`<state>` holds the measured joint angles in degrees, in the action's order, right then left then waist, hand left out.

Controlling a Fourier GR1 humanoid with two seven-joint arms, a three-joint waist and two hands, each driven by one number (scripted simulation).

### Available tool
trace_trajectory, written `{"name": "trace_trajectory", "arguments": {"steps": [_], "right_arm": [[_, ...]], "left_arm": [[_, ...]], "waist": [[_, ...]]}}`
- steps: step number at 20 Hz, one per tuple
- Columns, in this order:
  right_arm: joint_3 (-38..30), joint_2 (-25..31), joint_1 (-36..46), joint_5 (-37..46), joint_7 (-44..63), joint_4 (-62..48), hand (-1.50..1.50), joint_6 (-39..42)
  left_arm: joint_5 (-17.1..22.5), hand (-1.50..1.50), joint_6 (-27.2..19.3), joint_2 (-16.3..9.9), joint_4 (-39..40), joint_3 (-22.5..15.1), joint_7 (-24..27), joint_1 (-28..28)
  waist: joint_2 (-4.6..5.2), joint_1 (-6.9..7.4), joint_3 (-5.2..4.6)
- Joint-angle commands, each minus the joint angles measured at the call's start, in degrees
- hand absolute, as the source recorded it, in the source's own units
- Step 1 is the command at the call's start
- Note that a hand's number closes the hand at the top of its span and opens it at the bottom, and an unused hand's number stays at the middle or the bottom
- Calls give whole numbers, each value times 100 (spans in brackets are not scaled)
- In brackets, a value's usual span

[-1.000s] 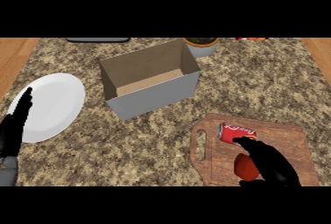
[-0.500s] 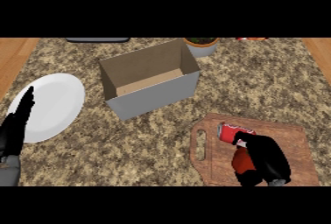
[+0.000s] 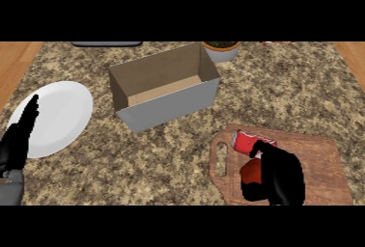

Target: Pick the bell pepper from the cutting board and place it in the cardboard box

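A white plate (image 3: 61,116) lies on the speckled stone table (image 3: 164,154) near its left edge. At the far edge stands a pot (image 3: 221,49) with dark soil, and a dark flat thing (image 3: 107,44) lies left of it, cut off by the view.

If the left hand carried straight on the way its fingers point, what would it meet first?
The left hand points up the view, over the white plate's left rim; past that only bare counter shows. Height above the plate is unclear.

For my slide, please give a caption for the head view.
Right robot hand curls around the red bell pepper on the cutting board, near the open cardboard box.
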<state>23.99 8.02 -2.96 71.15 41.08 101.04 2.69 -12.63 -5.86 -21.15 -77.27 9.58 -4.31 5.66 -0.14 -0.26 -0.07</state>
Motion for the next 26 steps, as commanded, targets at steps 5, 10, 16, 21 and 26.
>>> {"name": "trace_trajectory", "arguments": {"steps": [5, 10, 16, 21, 26], "right_arm": [[382, 3, 632, 1066, 466, 1416, 150, 207], [665, -396, 1605, 1275, 429, 1468, 150, 795], [432, -790, 2835, 274, 771, 420, 150, 456], [-380, -798, 4302, -744, 909, -772, 150, -209], [-623, -801, 5417, -1397, 1216, -2075, 150, -1007]], "left_arm": [[-71, 0, -30, 33, 228, 42, 48, 177], [-100, 0, 5, 162, -160, -67, -187, 11], [-194, 0, 16, 106, -36, 4, -14, 80], [-158, 0, 85, 159, -48, -33, -34, 164], [-170, 0, 85, 229, -29, -46, 94, 85]], "waist": [[3, -15, 1], [6, 59, 5], [23, 85, 7], [46, 166, 6], [46, 222, 5]]}}
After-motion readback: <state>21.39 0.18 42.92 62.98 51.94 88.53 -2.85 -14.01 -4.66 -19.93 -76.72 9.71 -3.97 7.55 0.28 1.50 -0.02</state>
